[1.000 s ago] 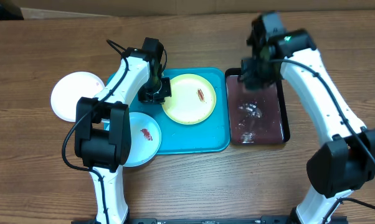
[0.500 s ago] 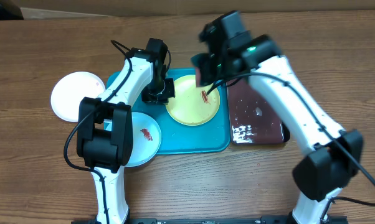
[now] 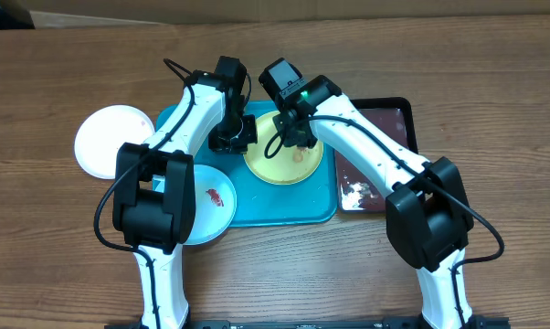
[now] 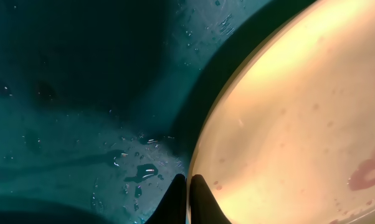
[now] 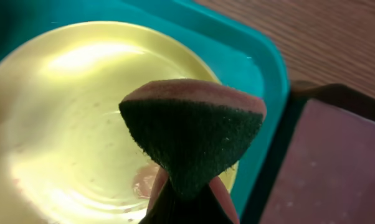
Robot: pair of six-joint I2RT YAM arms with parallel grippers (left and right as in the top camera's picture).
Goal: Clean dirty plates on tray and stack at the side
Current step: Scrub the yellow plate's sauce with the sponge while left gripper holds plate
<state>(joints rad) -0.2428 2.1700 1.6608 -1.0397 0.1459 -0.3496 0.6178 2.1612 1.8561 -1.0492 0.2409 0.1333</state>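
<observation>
- L gripper (image 4: 187, 190) pinched on rim of yellow-green plate (image 3: 280, 168), which sits in turquoise tray (image 3: 284, 206).
- R gripper (image 5: 187, 200) clamps dark sponge (image 5: 190, 130) over that plate.
- Pale blue plate (image 3: 213, 203) at tray's front-L corner; white plate (image 3: 109, 142) on table (image 3: 56, 256), L of tray.

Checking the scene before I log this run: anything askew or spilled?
The blue plate overhangs the tray's near rim, partly out over the table, with a red smear on it. Water drops lie on the tray beside the yellow plate. Nothing else stands out.
</observation>
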